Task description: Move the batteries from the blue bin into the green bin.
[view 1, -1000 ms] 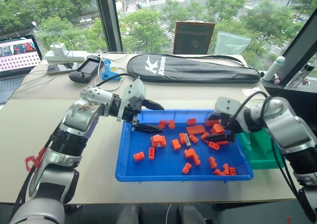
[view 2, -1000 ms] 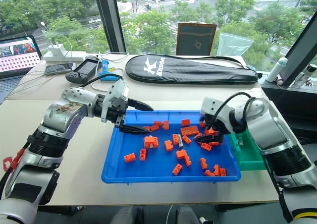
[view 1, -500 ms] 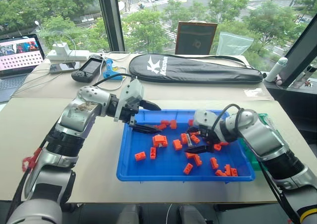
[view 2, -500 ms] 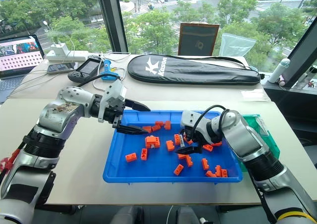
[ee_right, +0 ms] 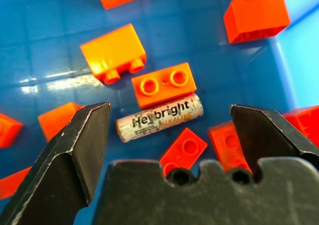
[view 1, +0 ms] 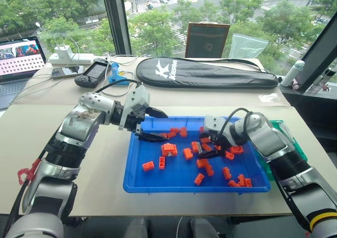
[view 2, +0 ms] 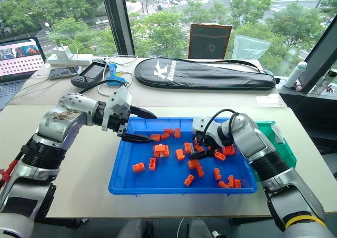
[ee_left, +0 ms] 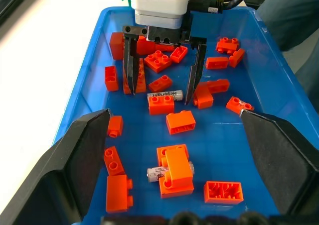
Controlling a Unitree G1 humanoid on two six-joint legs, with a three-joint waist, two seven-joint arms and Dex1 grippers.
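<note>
Right gripper [ee_left: 162, 93] now lowered, fingers [ee_right: 75, 150] straddling battery [ee_right: 159, 118], blue bin [view 1: 134, 182]

Only the right gripper reaches into the blue bin [view 2: 118, 182] among orange bricks [view 2: 158, 150] — green bin [view 2: 278, 138] at its right end.

Silver-grey jointed arms with black cables end in white housings, each end effector [ee_left: 162, 98] bearing two black fingers.

A glossy blue plastic bin [ee_left: 89, 75] holds smooth, shiny orange plastic bricks [ee_left: 180, 121] and a battery [ee_right: 159, 117] with a scuffed, silvery printed wrapper. The right gripper's fingers [ee_right: 65, 150] look like matt black plastic with lightly scratched faces.
</note>
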